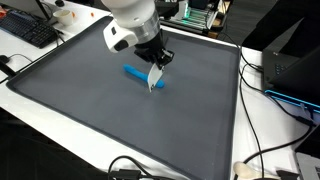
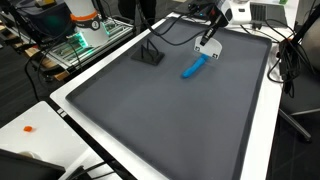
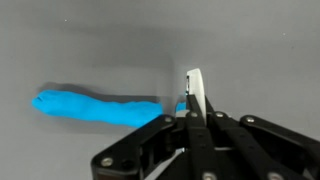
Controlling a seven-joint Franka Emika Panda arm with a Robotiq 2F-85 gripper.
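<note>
A long blue object (image 1: 138, 75) lies flat on the dark grey mat (image 1: 90, 115); it also shows in an exterior view (image 2: 194, 67) and in the wrist view (image 3: 95, 107). My gripper (image 1: 154, 82) has black fingertips closed on a thin white piece and is at one end of the blue object. In an exterior view the gripper (image 2: 206, 48) seems slightly above that end. In the wrist view the shut fingers (image 3: 193, 85) cover the object's right end, with the white piece seen between them. I cannot tell whether the tips touch it.
The mat (image 2: 170, 125) has a raised dark border. A small black stand (image 2: 150, 55) sits on its far part. A keyboard (image 1: 30, 30) and cables (image 1: 262, 155) lie beside the mat. A small orange item (image 2: 29, 128) lies on the white table.
</note>
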